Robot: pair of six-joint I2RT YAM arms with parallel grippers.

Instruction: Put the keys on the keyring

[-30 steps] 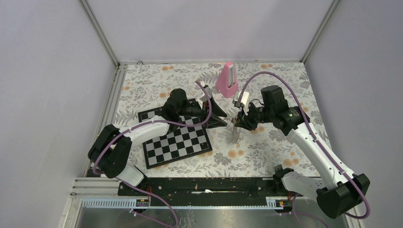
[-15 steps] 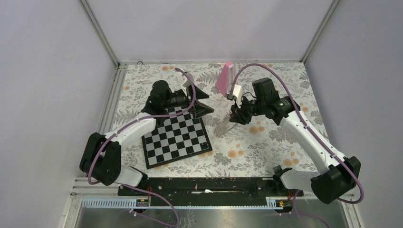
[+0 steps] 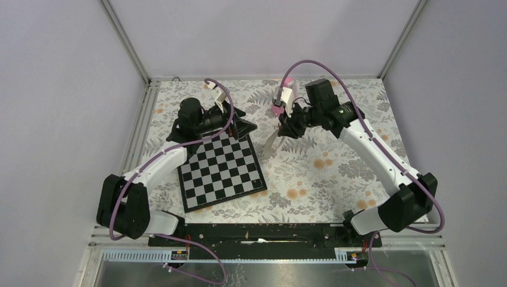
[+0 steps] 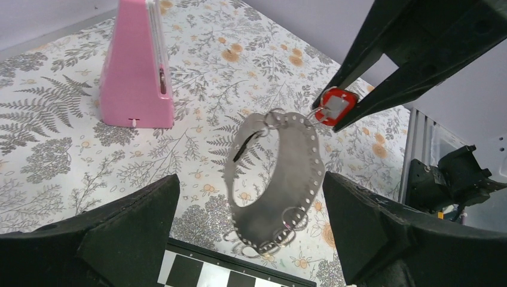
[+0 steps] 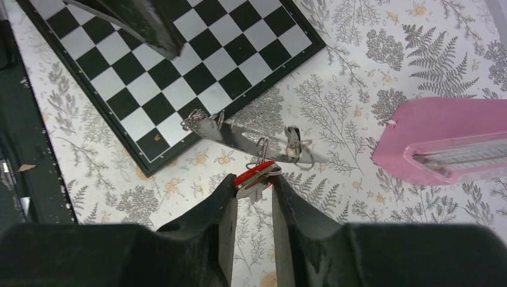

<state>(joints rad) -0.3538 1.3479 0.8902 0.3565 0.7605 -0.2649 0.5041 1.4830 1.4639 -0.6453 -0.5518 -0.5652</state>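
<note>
Bright, even, diffuse light; faint soft shadows; crisp wrist views.

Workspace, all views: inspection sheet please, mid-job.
Surface: floral table cover, flat.
Job's things: keyring hangs from red key; thin dark key dangles near its top.
Clutter: pink metronome upright; chessboard flat.
Grippers: right gripper shut on red key; left gripper open, empty.
Cables: purple cables arch high; nothing snagged seen.
Surroundings: plain walls, metal frame; nothing else seen.
</note>
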